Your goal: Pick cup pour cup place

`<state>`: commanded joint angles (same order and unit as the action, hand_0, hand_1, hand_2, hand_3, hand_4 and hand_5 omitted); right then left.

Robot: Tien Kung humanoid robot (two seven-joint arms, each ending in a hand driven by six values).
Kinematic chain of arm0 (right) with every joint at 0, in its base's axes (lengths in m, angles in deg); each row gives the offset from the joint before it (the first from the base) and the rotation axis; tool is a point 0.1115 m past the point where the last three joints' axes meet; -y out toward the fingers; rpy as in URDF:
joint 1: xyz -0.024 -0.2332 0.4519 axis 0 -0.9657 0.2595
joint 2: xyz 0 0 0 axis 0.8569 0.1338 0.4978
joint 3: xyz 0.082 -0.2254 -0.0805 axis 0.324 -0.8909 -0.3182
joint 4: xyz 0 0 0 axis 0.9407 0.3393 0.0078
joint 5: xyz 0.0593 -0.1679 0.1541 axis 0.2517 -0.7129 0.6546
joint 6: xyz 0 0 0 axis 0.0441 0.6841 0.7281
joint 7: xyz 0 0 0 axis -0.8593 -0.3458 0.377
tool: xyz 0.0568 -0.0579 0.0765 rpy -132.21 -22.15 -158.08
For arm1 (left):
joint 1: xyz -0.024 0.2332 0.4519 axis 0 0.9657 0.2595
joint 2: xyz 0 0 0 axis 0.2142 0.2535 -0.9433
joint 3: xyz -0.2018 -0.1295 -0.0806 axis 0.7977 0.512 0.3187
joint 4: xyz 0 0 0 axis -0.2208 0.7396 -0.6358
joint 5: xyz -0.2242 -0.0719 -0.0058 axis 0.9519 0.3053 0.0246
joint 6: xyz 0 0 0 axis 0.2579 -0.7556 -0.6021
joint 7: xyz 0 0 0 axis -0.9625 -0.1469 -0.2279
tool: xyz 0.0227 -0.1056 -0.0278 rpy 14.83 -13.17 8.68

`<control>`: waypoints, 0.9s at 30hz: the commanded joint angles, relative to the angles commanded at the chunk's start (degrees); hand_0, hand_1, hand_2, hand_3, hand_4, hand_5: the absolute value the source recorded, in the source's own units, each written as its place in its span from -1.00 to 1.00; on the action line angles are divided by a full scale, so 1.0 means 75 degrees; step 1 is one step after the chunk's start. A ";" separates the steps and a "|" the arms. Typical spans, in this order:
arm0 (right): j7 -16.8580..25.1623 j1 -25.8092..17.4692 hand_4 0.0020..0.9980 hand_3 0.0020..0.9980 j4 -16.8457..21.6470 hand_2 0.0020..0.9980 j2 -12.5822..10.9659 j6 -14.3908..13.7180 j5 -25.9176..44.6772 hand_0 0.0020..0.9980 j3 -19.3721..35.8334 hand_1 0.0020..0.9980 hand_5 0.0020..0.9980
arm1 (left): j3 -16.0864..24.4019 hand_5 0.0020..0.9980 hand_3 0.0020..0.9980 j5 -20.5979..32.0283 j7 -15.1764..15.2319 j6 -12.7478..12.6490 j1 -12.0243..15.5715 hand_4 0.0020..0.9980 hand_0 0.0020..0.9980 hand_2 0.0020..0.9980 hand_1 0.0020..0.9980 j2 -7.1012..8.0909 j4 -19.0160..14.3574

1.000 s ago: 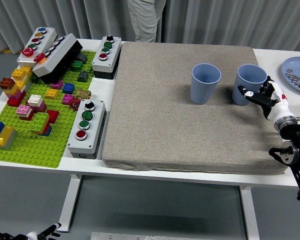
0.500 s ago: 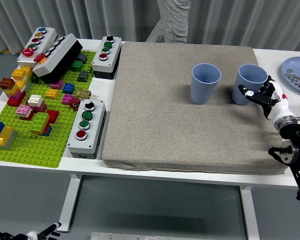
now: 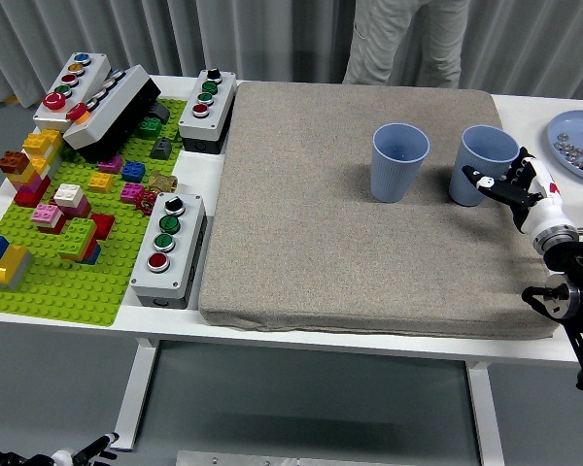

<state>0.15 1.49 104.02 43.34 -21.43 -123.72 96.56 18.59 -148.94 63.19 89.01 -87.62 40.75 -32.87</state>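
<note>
— Blue cups: where do they stand?

— Both on the grey mat (image 3: pixel 350 204) that covers the middle of the white counter (image 3: pixel 233 325). But take it from the left first. At the far left lies a green brick baseplate (image 3: pixel 73 277) strewn with coloured toy bricks (image 3: pixel 73 218). At its far end sits a white button box (image 3: pixel 71 89), and a black-and-white button box (image 3: pixel 112 109) leans tilted just beside it. Along the mat's left edge are two more button boxes: the far one (image 3: pixel 208 110) near the mat's far corner, the near one (image 3: pixel 168 248) closer to the counter's front.

— And the cups themselves?

— The left blue cup (image 3: pixel 399 162) stands upright in the mat's right half, towards the far side, free of anything. The right blue cup (image 3: pixel 487 165) stands upright near the mat's right edge, apart from the first.

— The robot hand?

— The right robot hand (image 3: pixel 510 184) comes in from the right edge, its fingers (image 3: pixel 489 181) curled against the near right side of the right blue cup, touching its wall. Whether the grasp is fully closed I cannot tell; the cup's base rests on the mat.

— Anything beyond that?

— A blue plate (image 3: pixel 571 131) at the counter's far right, with small bits and something orange on it. A person's legs (image 3: pixel 403 44) show at the far side, before a grey curtain.
</note>
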 joint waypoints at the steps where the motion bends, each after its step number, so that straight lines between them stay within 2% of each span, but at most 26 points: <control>1: 0.0000 0.0001 0.26 0.28 0.0007 0.10 -0.0001 0.0001 -0.0002 0.58 0.0008 0.31 -0.88 | 0.0003 1.00 0.61 -0.0003 -0.0001 0.0000 0.0001 0.28 0.66 0.74 0.68 0.0000 0.0000; 7: -0.0032 0.0044 0.26 0.28 0.0201 0.10 -0.0111 -0.0039 -0.0200 0.57 0.0111 0.31 -0.89 | 0.0037 1.00 0.61 -0.0016 -0.0004 0.0000 0.0009 0.28 0.66 0.74 0.68 -0.0003 0.0000; 12: -0.0171 0.0104 0.26 0.28 0.0576 0.11 -0.0270 -0.0268 -0.0622 0.56 -0.0067 0.31 -0.88 | 0.0084 1.00 0.61 -0.0032 -0.0009 -0.0004 0.0034 0.28 0.66 0.74 0.68 0.0006 0.0000; 18: -0.0472 0.0253 0.26 0.28 0.1171 0.11 -0.0407 -0.0721 -0.1962 0.56 -0.0342 0.31 -0.88 | 0.0118 1.00 0.61 -0.0036 -0.0019 -0.0006 0.0070 0.28 0.66 0.75 0.68 0.0018 0.0000; 27: -0.0892 0.0458 0.26 0.28 0.1664 0.11 -0.0488 -0.1062 -0.3686 0.57 -0.0429 0.31 -0.88 | 0.0121 1.00 0.61 -0.0016 -0.0028 -0.0004 0.0118 0.28 0.66 0.75 0.68 0.0030 0.0000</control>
<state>-6.54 4.93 116.50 39.67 -29.40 -151.36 93.34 19.50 -149.06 62.98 88.98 -86.73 40.98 -32.87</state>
